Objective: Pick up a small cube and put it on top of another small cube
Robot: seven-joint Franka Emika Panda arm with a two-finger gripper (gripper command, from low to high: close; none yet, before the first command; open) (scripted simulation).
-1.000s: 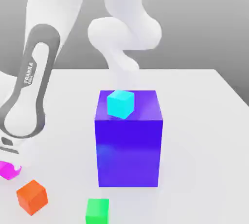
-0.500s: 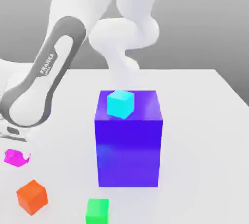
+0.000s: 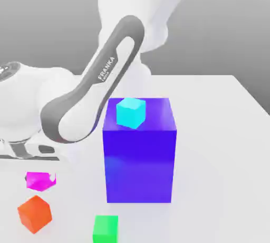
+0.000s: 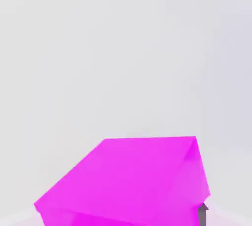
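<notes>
The small cube (image 3: 38, 180), bright magenta, hangs tilted just below the white hand at the exterior view's left, lifted a little off the table. My gripper (image 3: 41, 179) is shut on it, with fingers flanking its sides. In the hand view the magenta cube (image 4: 128, 181) sits close up between the fingers, and a dark fingertip (image 4: 202, 212) shows at its edge. A cyan small cube (image 3: 130, 112) rests on top of the big blue-purple block (image 3: 140, 157), to the right of the gripper. Beneath the held cube lies an orange cube (image 3: 35, 214), and a green cube (image 3: 105, 229) sits by the front edge.
The big blue-purple block stands mid-table, much taller than the small cubes. The arm's white link (image 3: 95, 94) slants across above the block's left side. Bare white table (image 3: 221, 147) stretches to the exterior view's right.
The magenta cube has travelled up and toward the exterior view's right in the shut gripper. The arm has swung rightward over the table. The other cubes and the block have stayed put.
</notes>
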